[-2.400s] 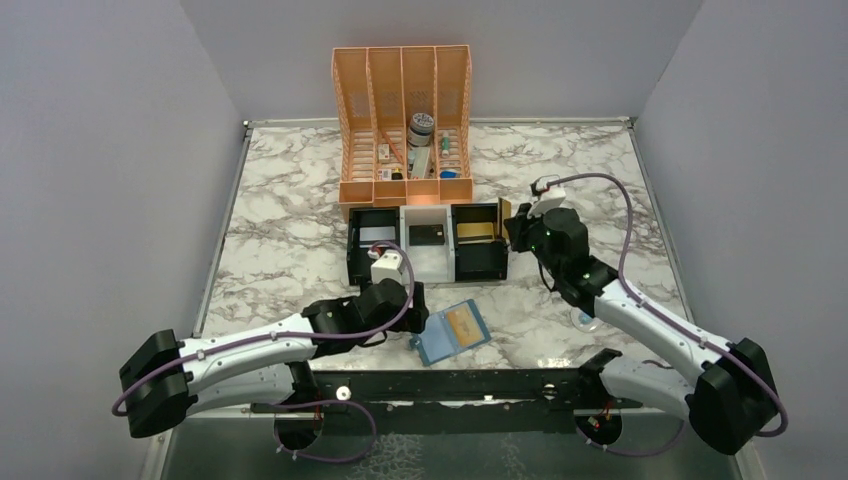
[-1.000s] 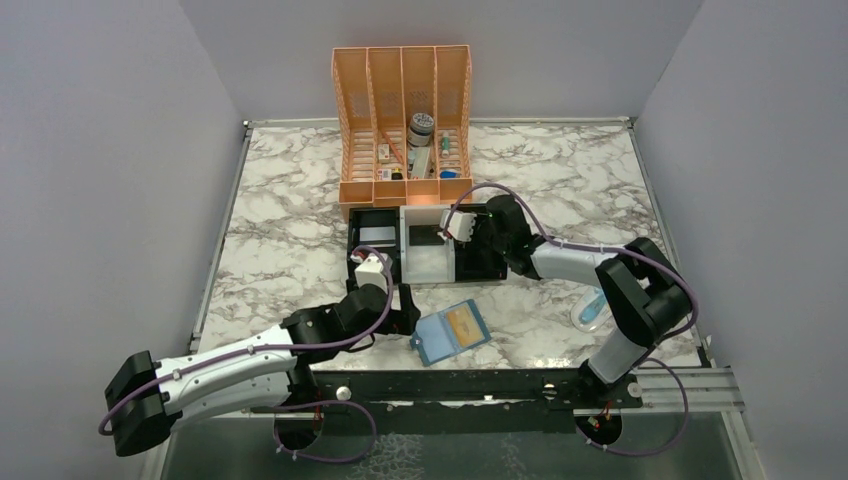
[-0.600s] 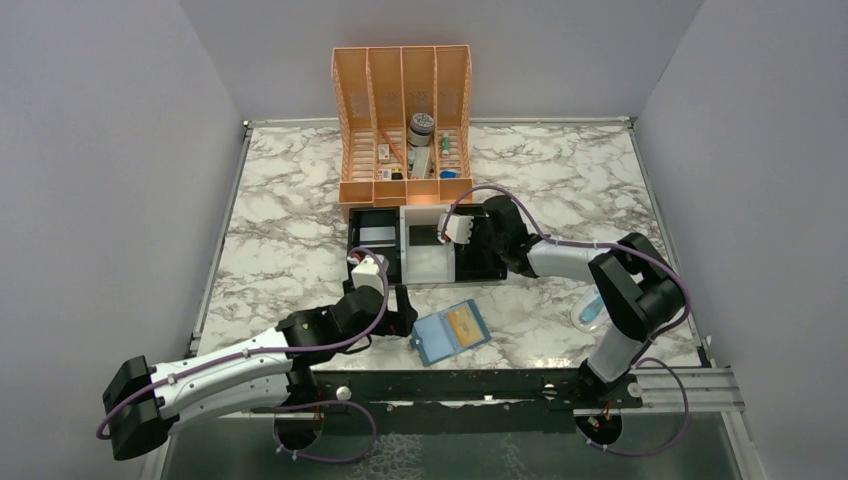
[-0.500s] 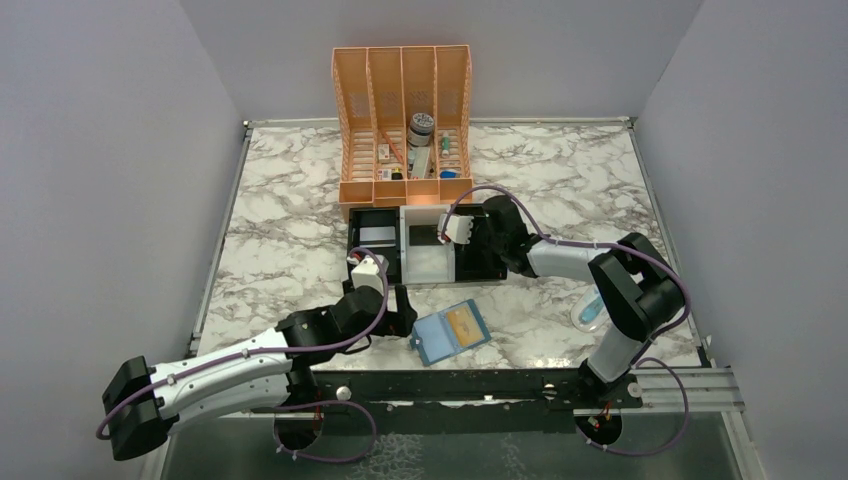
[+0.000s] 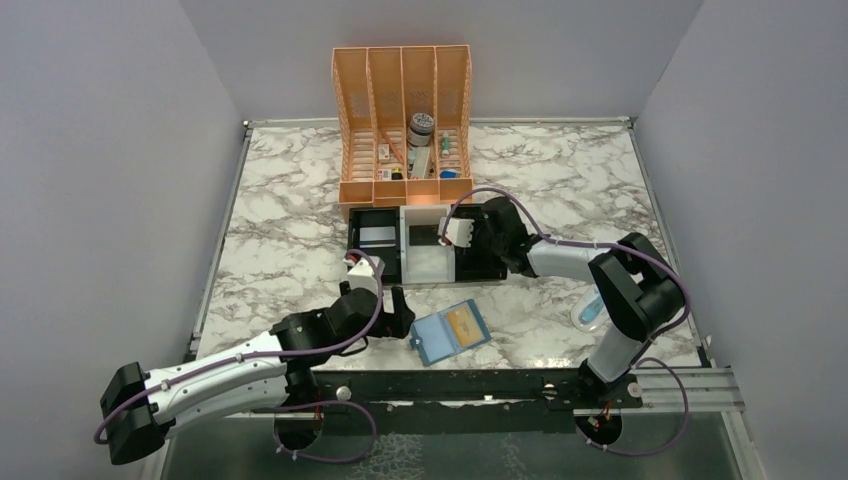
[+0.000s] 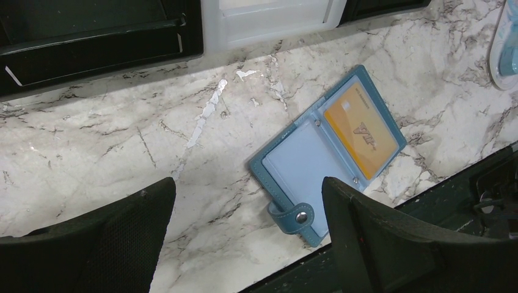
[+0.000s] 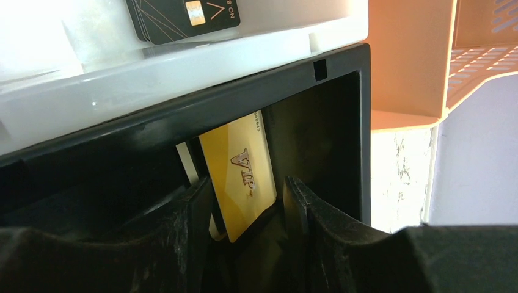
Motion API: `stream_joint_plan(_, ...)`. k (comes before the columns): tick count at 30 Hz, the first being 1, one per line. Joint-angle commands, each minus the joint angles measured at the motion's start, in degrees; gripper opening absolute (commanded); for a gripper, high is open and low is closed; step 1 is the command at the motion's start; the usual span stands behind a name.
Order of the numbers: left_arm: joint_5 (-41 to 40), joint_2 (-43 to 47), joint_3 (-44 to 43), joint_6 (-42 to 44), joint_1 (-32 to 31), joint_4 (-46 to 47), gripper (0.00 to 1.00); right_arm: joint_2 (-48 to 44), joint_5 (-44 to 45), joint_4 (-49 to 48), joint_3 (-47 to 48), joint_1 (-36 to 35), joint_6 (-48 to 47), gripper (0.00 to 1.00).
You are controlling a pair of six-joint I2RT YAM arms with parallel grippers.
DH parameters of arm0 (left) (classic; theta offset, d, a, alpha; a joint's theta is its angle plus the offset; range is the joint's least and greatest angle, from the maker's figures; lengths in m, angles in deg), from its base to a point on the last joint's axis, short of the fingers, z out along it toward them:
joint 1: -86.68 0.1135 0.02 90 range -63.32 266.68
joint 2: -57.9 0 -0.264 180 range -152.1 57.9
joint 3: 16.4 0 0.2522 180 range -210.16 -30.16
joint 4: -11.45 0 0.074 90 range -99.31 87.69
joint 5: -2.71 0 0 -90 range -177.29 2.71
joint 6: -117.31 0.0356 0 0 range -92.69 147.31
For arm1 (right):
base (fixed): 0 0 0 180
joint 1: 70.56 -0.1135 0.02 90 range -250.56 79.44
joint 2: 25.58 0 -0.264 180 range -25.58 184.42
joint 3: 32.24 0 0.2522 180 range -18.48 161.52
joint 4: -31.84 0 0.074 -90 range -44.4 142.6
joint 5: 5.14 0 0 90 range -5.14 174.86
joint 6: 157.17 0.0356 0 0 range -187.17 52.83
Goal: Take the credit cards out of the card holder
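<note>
We find the blue card holder (image 5: 450, 333) lying open on the marble table (image 5: 290, 230), at 6 o'clock from the black-and-white tray (image 5: 428, 268). One gold card (image 6: 360, 131) sits in the holder's panel toward 2 o'clock; the other panel shows plain pale blue. Our left fingers (image 6: 146, 213) stand wide apart above the table, at 9 o'clock of the holder. Our right fingers (image 7: 299, 207) reach into the tray's black compartment at its 3 o'clock end, parted, with a gold VIP card (image 7: 241, 171) leaning in the gap between them. A dark card (image 7: 183, 15) lies in the white middle compartment.
</note>
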Motion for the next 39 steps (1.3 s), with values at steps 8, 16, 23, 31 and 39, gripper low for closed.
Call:
stream_joint_plan(8, 2.1, 1.3, 0.7, -1.0, 0.4, -1.0, 0.92, -2.8, -3.4, 0.2, 0.6, 0.0, 2.7, 0.54)
stream_joint_plan(16, 6.5, 0.5, 0.2, -1.8, 0.4, 2.4, 0.92, -11.2, -2.3, -4.7, -2.9, 0.0, 13.4, 0.55)
stream_joint_plan(23, 14.1, -2.2, 2.3, -4.8, 0.4, 13.8, 0.92, -29.1, 2.1, -10.8, -14.4, 0.0, 53.8, 0.83)
stream_joint_plan(31, 19.7, -10.3, 3.8, -8.8, 0.3, 26.2, 0.92, -43.3, -10.5, 4.3, -22.0, 0.0, 80.5, 0.97)
stream_joint_plan(39, 21.5, -19.8, 1.7, -9.8, 0.0, 31.6, 0.85, -51.6, -20.6, 2.1, -31.9, 0.0, 88.9, 0.79)
